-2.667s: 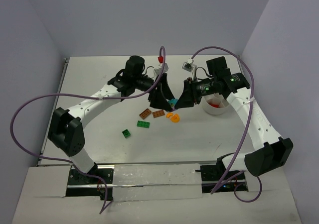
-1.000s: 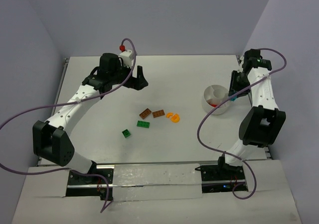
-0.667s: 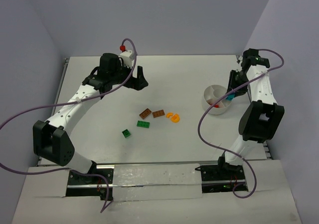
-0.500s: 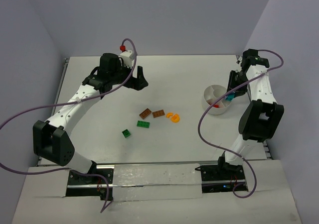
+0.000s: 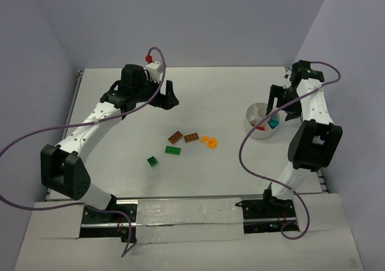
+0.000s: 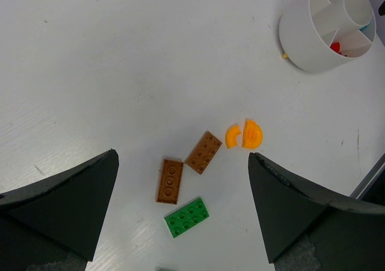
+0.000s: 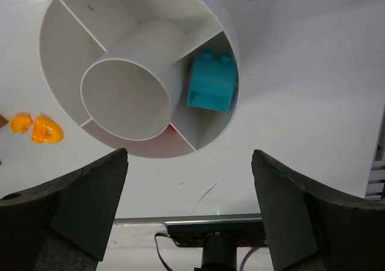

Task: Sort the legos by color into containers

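The left gripper [image 5: 169,96] hangs over the far left of the table [image 5: 108,180], jaws spread wide and empty. Loose at mid-table lie six legos: one small green brick [image 5: 153,161], one green plate [image 5: 173,150], two brown plates [image 5: 175,137] [image 5: 191,138] with long axes roughly left to right, and two orange curved pieces [image 5: 204,140] [image 5: 212,143] side by side. To the right, one teal brick [image 7: 212,84] lies on its side in a wedge of the white bowl [image 7: 66,48], a red piece [image 5: 260,126] in the neighbouring wedge is largely hidden by the central tube [image 7: 129,81], and the right gripper [image 5: 283,102] hovers above with jaws parted, holding nothing.
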Controlling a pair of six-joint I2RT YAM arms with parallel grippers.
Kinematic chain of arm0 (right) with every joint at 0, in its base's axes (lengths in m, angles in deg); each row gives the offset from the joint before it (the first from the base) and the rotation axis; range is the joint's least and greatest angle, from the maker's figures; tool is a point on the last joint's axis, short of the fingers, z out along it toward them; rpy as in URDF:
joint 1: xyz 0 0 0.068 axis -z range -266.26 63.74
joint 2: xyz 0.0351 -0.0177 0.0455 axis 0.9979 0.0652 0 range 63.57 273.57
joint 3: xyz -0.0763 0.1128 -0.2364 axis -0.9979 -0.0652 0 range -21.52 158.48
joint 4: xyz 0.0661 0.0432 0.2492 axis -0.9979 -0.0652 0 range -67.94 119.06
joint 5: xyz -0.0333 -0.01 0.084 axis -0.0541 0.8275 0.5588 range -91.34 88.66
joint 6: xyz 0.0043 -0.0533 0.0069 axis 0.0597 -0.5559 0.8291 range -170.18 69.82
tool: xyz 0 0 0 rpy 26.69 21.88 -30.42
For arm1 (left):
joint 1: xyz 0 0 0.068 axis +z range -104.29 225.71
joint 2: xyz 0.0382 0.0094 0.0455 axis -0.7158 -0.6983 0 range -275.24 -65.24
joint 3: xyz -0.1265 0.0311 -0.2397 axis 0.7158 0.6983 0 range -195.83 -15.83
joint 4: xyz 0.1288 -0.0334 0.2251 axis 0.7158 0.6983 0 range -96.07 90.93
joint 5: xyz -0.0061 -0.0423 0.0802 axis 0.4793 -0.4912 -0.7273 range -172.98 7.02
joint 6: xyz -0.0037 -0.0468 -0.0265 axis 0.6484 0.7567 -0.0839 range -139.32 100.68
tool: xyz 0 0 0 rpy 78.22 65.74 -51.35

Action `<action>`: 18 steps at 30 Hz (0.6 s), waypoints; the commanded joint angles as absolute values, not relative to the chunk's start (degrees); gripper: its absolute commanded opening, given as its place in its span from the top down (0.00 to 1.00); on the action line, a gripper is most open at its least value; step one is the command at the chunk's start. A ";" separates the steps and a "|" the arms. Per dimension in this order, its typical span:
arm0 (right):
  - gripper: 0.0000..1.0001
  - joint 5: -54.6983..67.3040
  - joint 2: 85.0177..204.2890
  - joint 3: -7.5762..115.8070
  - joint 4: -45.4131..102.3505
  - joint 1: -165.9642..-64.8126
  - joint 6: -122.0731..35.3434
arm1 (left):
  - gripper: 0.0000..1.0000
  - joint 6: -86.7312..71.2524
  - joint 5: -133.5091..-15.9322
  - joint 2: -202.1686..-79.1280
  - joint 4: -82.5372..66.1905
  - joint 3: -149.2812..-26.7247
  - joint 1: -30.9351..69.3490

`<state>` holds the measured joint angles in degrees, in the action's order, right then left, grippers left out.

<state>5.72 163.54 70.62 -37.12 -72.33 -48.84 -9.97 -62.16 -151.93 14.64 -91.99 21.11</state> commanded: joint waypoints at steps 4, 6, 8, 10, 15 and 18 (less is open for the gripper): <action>0.08 11.04 158.75 72.18 -39.50 -72.48 -51.69 | 0.01 -10.94 -61.94 -150.07 16.70 -94.90 21.01; 0.06 12.51 156.15 73.55 -40.07 -72.82 -52.82 | 0.01 -12.04 -62.16 -148.82 18.26 -94.85 21.10; 0.04 13.94 153.51 74.40 -40.58 -73.27 -53.89 | 0.01 -14.19 -61.71 -147.76 20.38 -94.48 21.14; 0.00 15.16 150.80 75.67 -40.80 -73.84 -55.05 | 0.01 -15.75 -60.22 -146.16 21.82 -93.43 21.18; 0.00 17.49 142.64 74.89 -38.19 -75.68 -60.97 | 0.01 -20.57 -57.93 -141.00 23.27 -88.68 21.22; 0.00 18.31 136.43 70.03 -34.16 -76.65 -63.82 | 0.01 -25.10 -56.85 -138.96 23.80 -85.53 21.01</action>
